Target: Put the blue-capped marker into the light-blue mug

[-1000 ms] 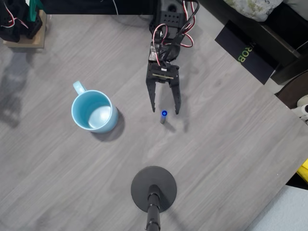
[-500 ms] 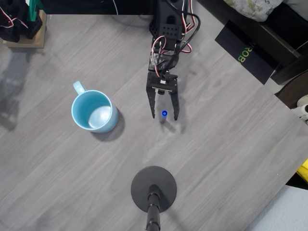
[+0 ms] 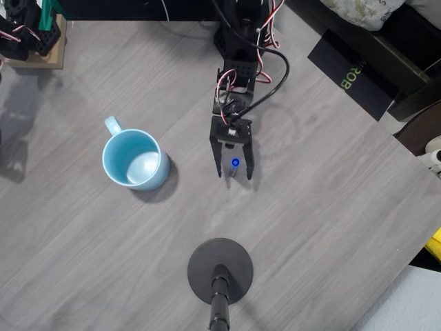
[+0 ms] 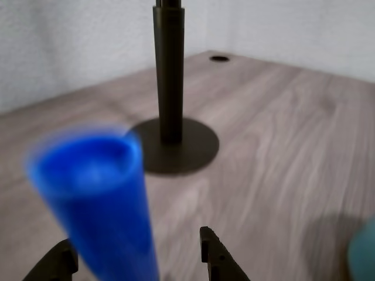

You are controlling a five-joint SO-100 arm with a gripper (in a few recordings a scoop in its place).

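Gripper [image 3: 234, 174] straddles the blue-capped marker [image 3: 235, 163], which stands upright on the table [image 3: 331, 227] between its parted, empty fingers; the light-blue mug [image 3: 135, 160] sits well off to the overhead view's left.

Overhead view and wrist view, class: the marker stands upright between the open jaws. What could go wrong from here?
1. The blue-capped marker stands on end on the table; if one side of the gripper touches first, it may tip over.
2. In the wrist view the cap sits nearer the left jaw, so the grip could be off-centre.
3. The light-blue mug stands well to the left in the overhead view; a loose grip may drop the marker on the way.
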